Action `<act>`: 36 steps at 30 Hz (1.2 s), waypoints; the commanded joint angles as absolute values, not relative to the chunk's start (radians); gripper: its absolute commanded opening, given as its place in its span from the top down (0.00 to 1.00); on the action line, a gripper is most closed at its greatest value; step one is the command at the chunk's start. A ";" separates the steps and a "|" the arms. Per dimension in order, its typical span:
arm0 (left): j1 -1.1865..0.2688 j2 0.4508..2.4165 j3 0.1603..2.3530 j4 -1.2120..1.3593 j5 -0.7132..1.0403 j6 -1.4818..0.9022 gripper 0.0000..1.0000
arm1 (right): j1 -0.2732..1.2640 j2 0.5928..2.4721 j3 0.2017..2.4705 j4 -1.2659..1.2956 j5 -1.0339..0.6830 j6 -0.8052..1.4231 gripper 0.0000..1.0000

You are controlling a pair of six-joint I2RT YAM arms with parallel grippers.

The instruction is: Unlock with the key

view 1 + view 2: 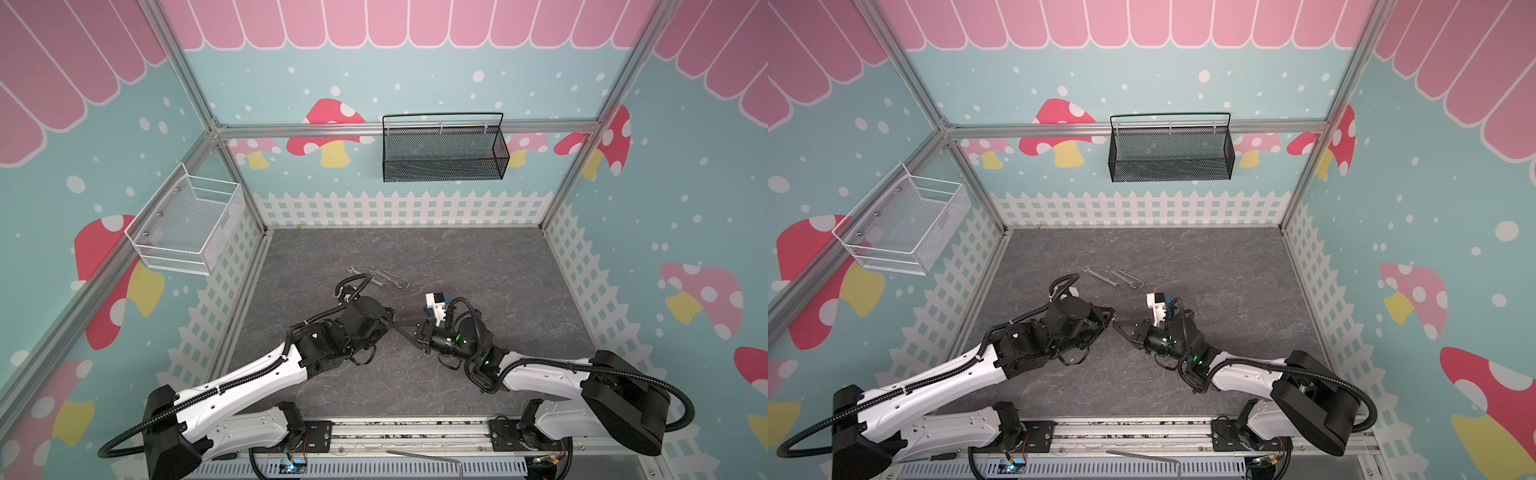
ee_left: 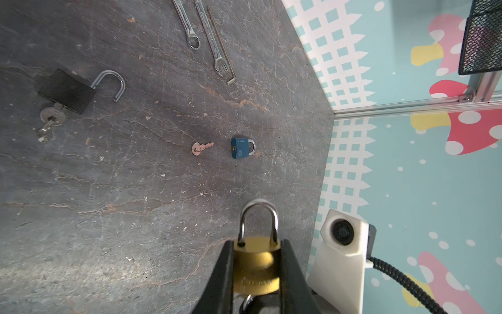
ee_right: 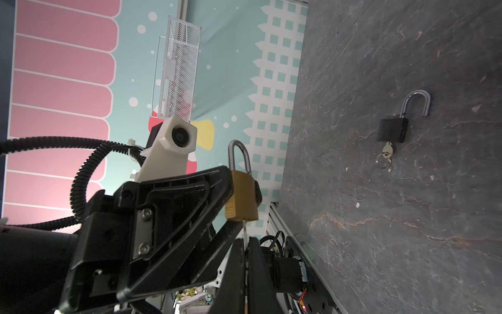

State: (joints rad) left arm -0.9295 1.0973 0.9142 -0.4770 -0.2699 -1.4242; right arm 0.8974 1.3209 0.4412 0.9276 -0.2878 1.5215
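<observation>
- Left wrist view: brass padlock (image 2: 256, 267), silver shackle closed, clamped in left gripper (image 2: 256, 244).
- Its keyhole takes the key (image 3: 245, 228), pinched in right gripper (image 3: 245, 240).
- Embossed body lettering unreadable.

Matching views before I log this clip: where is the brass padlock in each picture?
In a top view: not discernible, at the left gripper tips, mid-table.
In a top view: likewise lost at the left gripper.
Left wrist: brass padlock low in frame, clamped by that gripper.
Right wrist: brass padlock mid-frame, key at its keyhole end.
Shared landmark: open black padlock, wrist views only.
</observation>
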 commanded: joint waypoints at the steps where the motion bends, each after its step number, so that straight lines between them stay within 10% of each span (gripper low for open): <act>1: -0.928 1.088 0.927 -0.481 -0.187 -1.396 1.00 | 0.907 1.291 0.476 0.984 -0.275 1.452 1.00; 10: -0.917 1.076 0.968 -0.518 -0.206 -1.320 1.00 | 0.908 1.205 0.493 0.742 -0.163 1.256 0.92; 24: -0.914 1.007 0.927 -0.581 -0.289 -0.967 1.00 | 0.906 0.957 0.548 0.270 0.019 0.962 0.45; 36: -0.920 0.827 0.603 -0.120 -0.233 -0.455 1.00 | 0.868 0.913 0.766 -0.184 -0.022 0.672 0.26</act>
State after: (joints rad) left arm -0.9180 0.8608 0.6468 -0.3042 -0.2508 -0.6395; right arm 0.8753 0.9001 0.6964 -0.0193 0.0017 0.7910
